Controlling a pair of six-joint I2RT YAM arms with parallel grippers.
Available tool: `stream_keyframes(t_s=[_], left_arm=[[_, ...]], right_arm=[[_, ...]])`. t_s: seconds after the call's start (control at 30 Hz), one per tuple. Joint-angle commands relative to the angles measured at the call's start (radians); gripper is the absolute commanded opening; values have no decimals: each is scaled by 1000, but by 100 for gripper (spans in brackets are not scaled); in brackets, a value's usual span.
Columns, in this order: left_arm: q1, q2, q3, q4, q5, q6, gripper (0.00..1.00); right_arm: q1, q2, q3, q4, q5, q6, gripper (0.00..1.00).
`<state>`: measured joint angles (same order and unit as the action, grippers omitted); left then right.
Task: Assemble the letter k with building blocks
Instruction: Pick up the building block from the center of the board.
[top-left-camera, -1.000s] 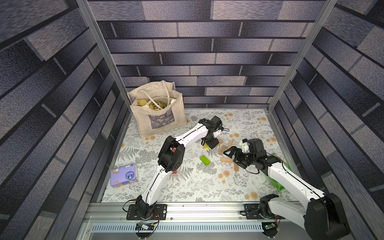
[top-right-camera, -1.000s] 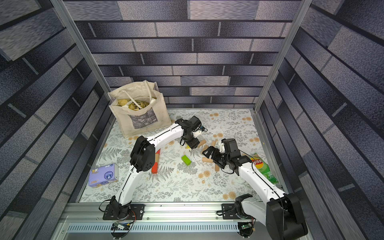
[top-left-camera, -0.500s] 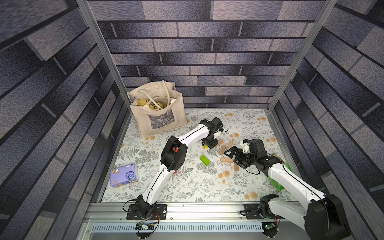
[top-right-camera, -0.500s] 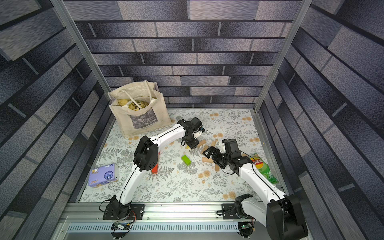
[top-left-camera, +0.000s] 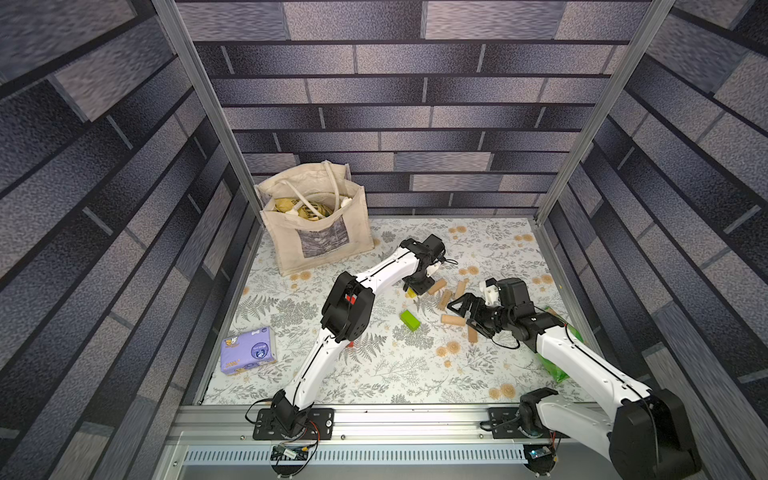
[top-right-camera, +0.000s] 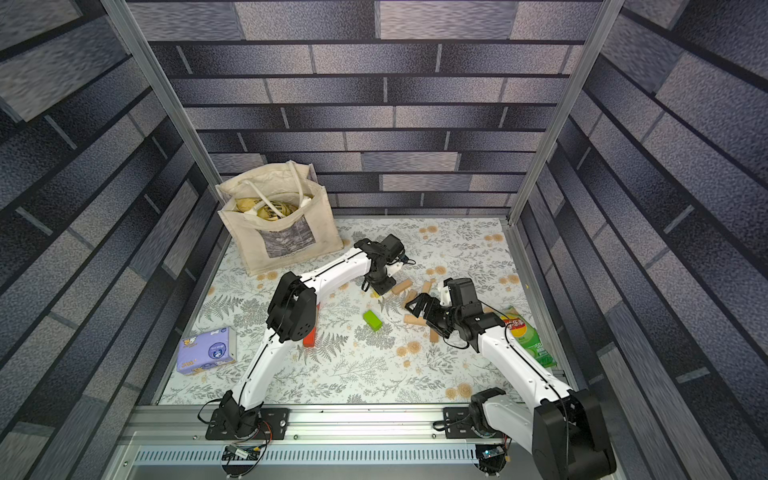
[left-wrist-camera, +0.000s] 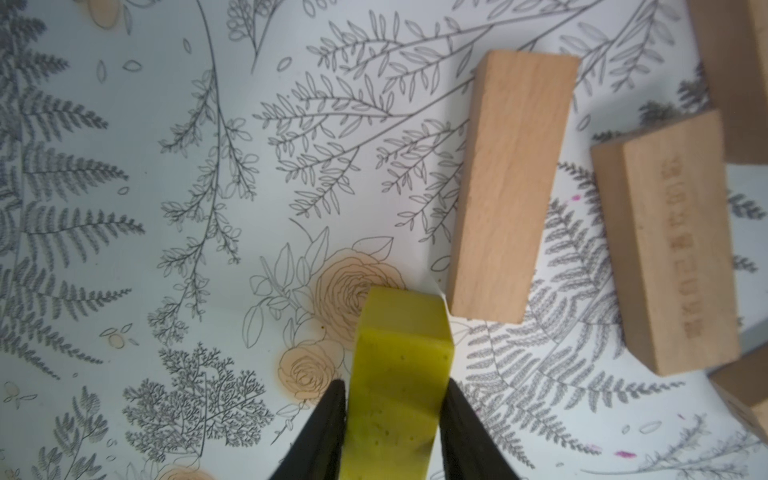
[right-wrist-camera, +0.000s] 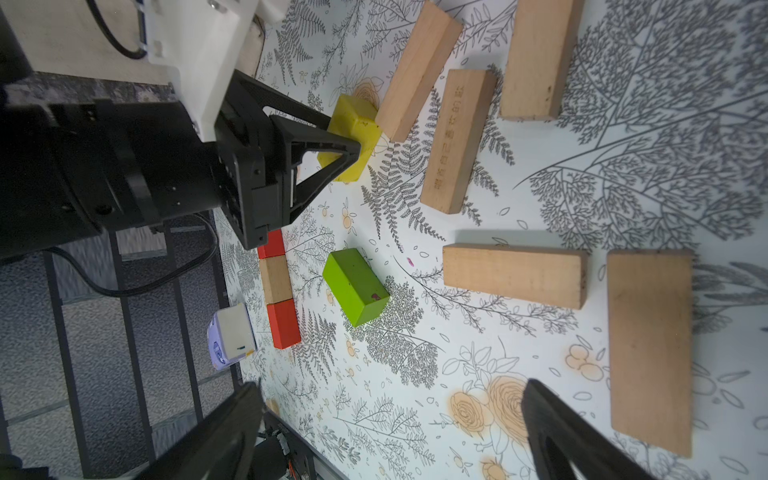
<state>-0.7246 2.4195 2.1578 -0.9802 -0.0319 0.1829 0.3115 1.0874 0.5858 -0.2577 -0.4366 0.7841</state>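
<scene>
Quick count: two red blocks (right-wrist-camera: 272, 247) (right-wrist-camera: 283, 326), one yellow block (right-wrist-camera: 353, 124), one green block (right-wrist-camera: 355, 286), six tan blocks (right-wrist-camera: 515, 276) visible, one tote bag (top-left-camera: 320, 232), one tissue pack (top-left-camera: 248, 351).

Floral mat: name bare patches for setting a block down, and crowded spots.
Free: the floral mat's near strip between the green wooden block and metal front rail; the far right corner. Crowded: tan wooden blocks between left tool and right tool.

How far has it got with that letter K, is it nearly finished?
Roughly halfway, I'd say. Done: a straight red-tan-red spine lies flat. In hand: the left claw grips the yellow block. Left: both slanted branches; the green block lies apart from the spine, and the right claw hangs open above loose tan blocks.
</scene>
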Motion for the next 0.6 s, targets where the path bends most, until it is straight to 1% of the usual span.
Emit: stream_keyframes(t_s=[0.0,0.1,0.23,0.4,0.57], left_arm=[[11,-35,-25,-4,-22,-21,36],[27,-81,-87,42,-6,-54,33],[50,-163,-201,114,16,-87,35],[70,-276,-343,183,8,-101,31],[85,-350,-441,208,4,-115,30]], right_arm=[[-8,-22,-10,0,-10,-2,100],[-9,-27,-10,-5,-8,-2,100],[-8,-35,-14,-12,-5,-1,100],[-8,-15,-11,-5,-20,-2,100],[-6,-29,5,-26,-11,-14,100]])
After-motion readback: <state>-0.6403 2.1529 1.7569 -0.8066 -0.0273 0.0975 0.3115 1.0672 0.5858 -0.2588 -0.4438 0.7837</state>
